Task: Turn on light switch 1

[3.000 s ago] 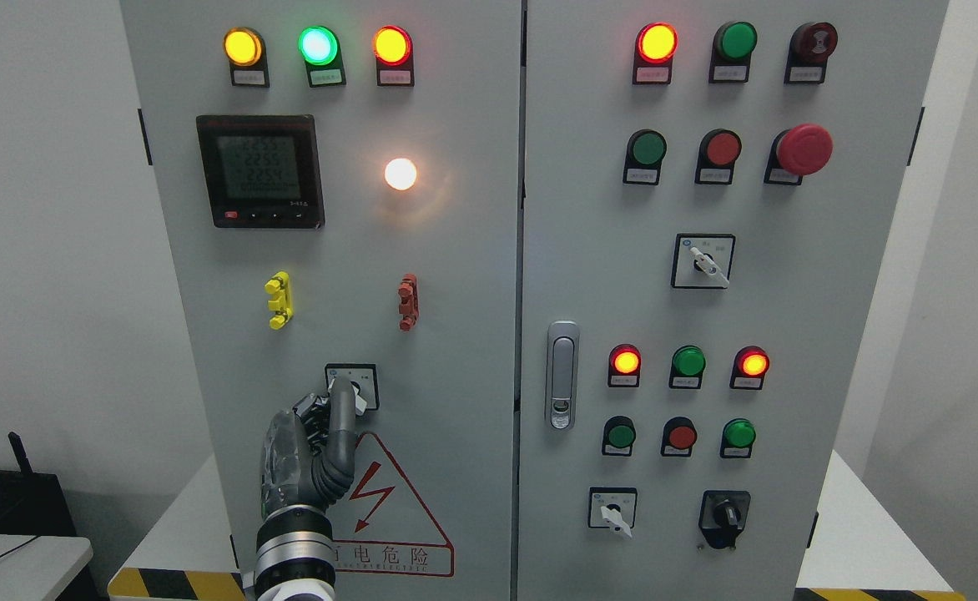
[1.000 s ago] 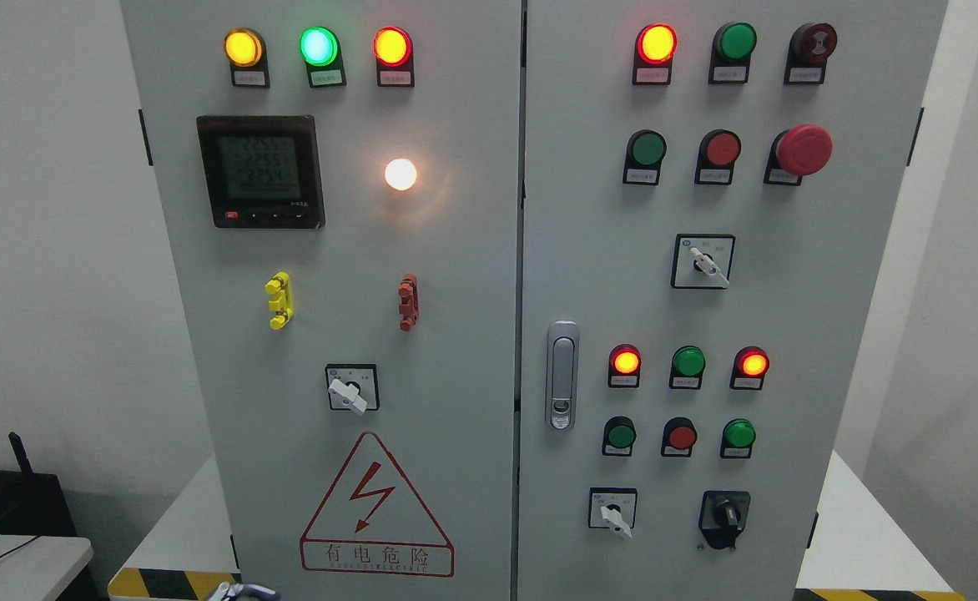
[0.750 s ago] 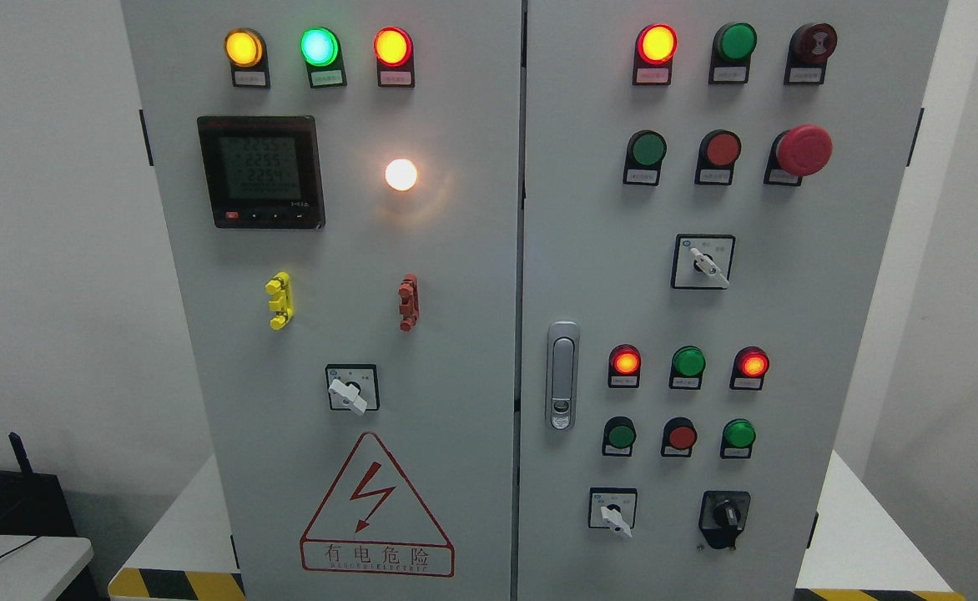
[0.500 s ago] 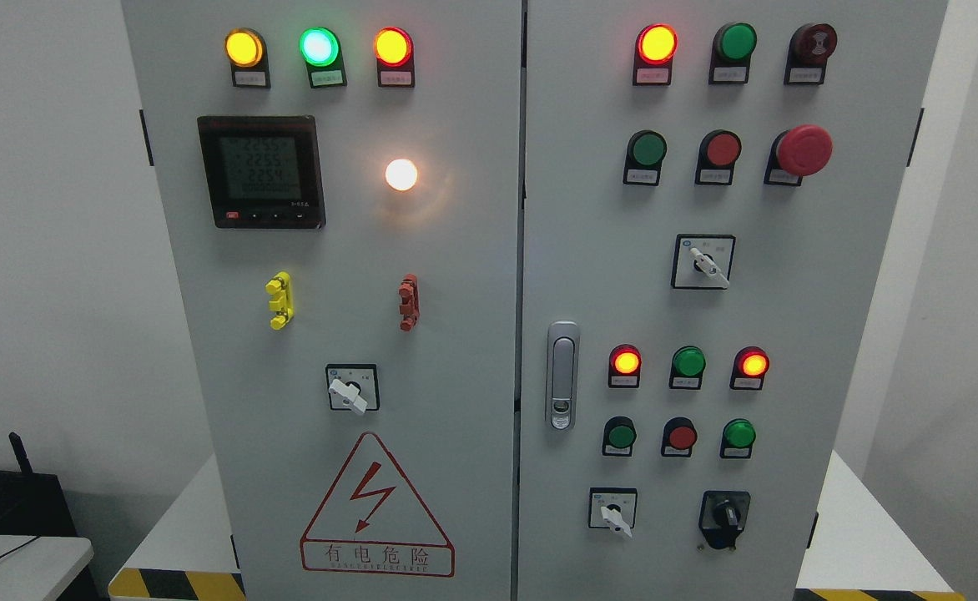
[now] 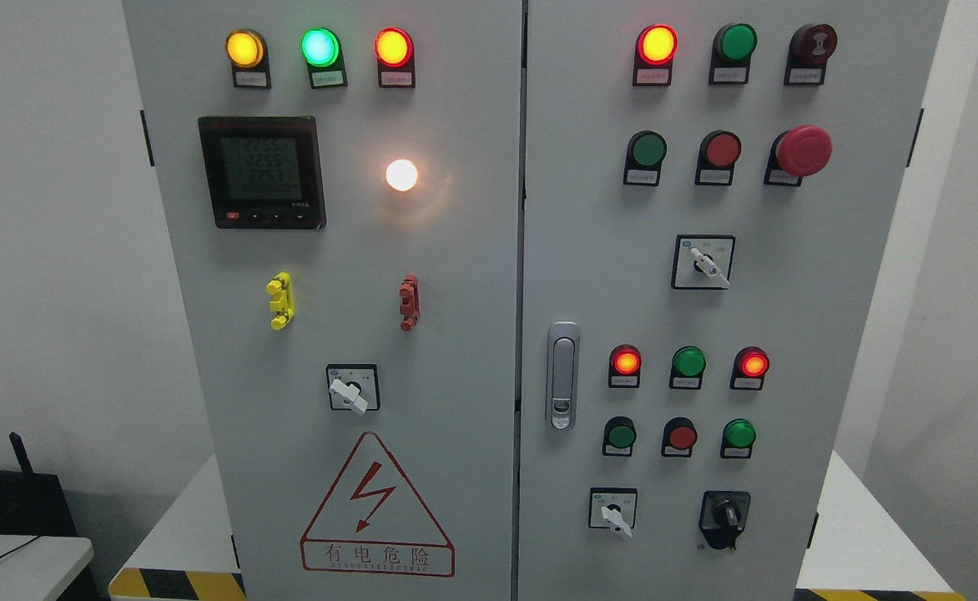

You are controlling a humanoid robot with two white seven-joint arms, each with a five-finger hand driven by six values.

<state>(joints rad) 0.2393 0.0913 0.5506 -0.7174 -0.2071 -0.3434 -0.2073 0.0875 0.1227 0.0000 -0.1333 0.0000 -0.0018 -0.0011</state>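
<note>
So we're looking straight at the grey control cabinet, two doors side by side, and neither hand is in the shot, so we can't tell whether the fingers are apart or together. The light switch sits low on the left door, right above the red warning triangle with the lightning bolt, and its white lever is tilted so the tip points down to the right. Up and a bit to the right of it the round white lamp is glowing bright, with a warm halo on the panel around it. Left of that lamp is the black meter display showing digits, and along the top of the left door we've got yellow, green and red indicator lights, all lit. Between the meter and the switch there's a yellow clip and a red clip. The right door has its own rows of lights and buttons, a big red mushroom button, and a silver door handle near the centre seam.
</note>
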